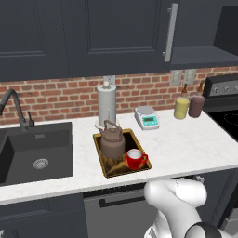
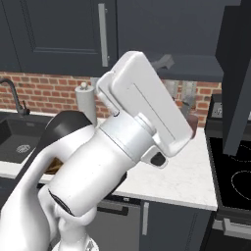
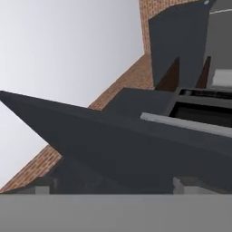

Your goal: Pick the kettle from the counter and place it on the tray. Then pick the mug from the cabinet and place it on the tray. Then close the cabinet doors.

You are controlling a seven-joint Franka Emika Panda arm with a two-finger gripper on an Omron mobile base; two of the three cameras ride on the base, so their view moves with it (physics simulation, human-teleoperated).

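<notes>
Sitting on the tray (image 1: 103,160) with the kettle (image 1: 112,143), the mug (image 1: 135,159) is done; the stiff cabinet door (image 2: 237,73) needs pushing near its edge; pincer state cannot be told.

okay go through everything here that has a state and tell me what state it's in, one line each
kettle: upright on the tray, lid on
mug: upright on the tray, beside the kettle
tray: flat on the counter
cabinet doors: left one shut; right one swung open
sink: dry
</notes>
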